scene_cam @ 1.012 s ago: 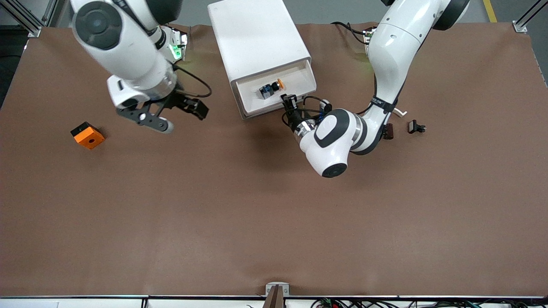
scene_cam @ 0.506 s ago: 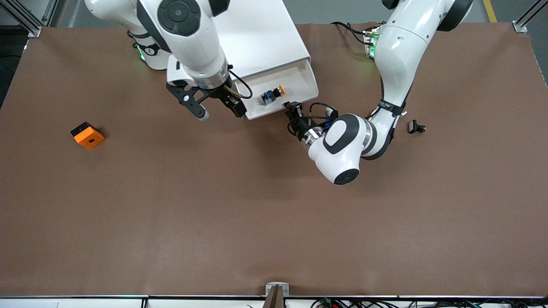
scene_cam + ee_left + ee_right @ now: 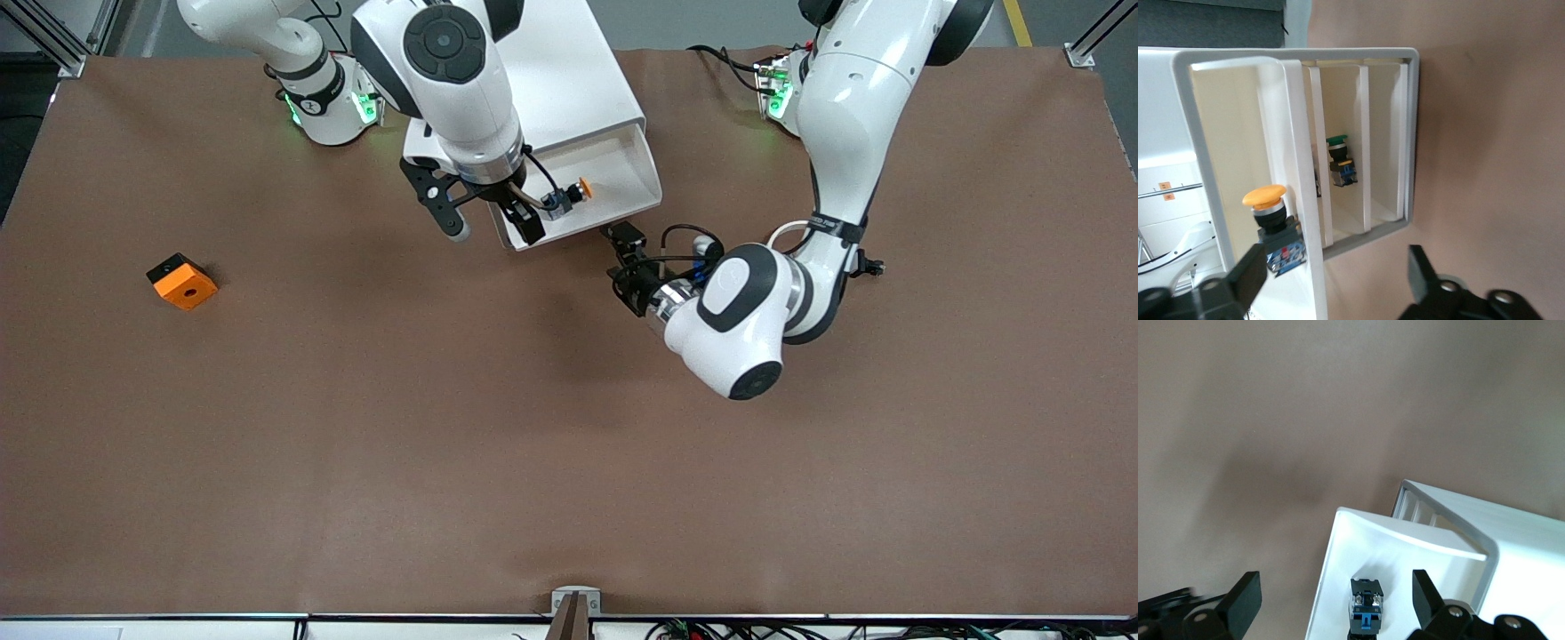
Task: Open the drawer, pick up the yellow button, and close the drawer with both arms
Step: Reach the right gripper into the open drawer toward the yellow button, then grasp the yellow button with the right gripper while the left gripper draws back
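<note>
While the drawer (image 3: pixel 591 191) stands pulled out near the table's (image 3: pixel 356 444) robot-side edge, I see the button (image 3: pixel 564 197) lying in it. My right tool (image 3: pixel 492 222) hangs spread wide over the drawer's corner; my left tool (image 3: pixel 628 262), also wide, sits just before the drawer front.

Inventory, counted:

- Arms: two; left arm (image 3: pixel 836 133), right arm (image 3: pixel 444 62).
- Grippers: two; left gripper (image 3: pixel 628 262), right gripper (image 3: pixel 493 222).
- Cabinet (image 3: pixel 569 62): one; four drawer slots.
- Drawer (image 3: pixel 622 173) pulled out: one.
- Orange-capped button (image 3: pixel 565 196): one.
- Green-capped button (image 3: pixel 1340 163): one.
- Orange block (image 3: pixel 181 281): one.
- Black clip (image 3: pixel 873 264): one seen, at 3 o'clock from the left gripper.
</note>
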Robot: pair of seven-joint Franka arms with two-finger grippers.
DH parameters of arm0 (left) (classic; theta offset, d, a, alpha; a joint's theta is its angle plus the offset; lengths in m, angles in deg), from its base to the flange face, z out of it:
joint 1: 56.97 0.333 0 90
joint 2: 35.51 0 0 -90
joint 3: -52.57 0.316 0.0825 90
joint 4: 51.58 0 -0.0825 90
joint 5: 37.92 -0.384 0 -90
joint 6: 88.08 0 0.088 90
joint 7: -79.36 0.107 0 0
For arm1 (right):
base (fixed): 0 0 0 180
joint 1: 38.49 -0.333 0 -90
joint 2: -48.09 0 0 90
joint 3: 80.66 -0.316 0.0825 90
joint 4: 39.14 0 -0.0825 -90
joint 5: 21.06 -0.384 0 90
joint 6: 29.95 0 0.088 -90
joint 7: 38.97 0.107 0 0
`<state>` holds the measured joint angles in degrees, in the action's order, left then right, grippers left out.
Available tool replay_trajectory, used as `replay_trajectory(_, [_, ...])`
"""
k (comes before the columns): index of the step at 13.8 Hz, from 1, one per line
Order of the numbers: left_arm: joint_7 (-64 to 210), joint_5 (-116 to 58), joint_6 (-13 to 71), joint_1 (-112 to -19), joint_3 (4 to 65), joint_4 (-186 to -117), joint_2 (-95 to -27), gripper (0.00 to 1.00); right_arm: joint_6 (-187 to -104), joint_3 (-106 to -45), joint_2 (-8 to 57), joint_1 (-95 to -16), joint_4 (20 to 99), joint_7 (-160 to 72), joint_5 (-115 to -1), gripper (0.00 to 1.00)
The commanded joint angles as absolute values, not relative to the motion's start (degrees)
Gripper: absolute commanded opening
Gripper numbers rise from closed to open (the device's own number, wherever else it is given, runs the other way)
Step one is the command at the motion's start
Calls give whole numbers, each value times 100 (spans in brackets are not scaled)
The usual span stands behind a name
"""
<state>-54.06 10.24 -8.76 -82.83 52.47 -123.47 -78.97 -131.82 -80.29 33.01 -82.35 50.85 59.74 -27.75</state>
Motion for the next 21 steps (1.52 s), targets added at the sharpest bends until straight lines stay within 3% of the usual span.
replay_trajectory(1, [-5336,901,-1073,-8212,5380,-11962,-7858,100,-13305,-7969,3315,-8523,5288,6219,-2835,100])
replay_trajectory(12, [-2964,-249,-1117,-7991,5406,-11856,-6760,100,-13507,-7969,2691,-9016,5280,6149,-3002,100])
replay_trajectory(14, [-2683,-644,-1117,-7991,5371,-11856,-6549,100,-13507,-7969,2656,-9016,5262,6105,-3011,65])
replay_trajectory(17, [-2252,-934,-1117,-8079,5354,-11856,-6154,100,-13507,-7969,2603,-9016,5236,6096,-3003,25])
replay_trajectory(19, [-1665,-1294,-1100,-8271,5336,-11882,-6012,100,-13498,-7969,2603,-9016,5227,6087,-3002,12])
replay_trajectory(21, [-334,-1952,-1056,-8500,5293,-11952,-5907,100,-13498,-7969,2612,-8981,5201,6000,-3002,9])
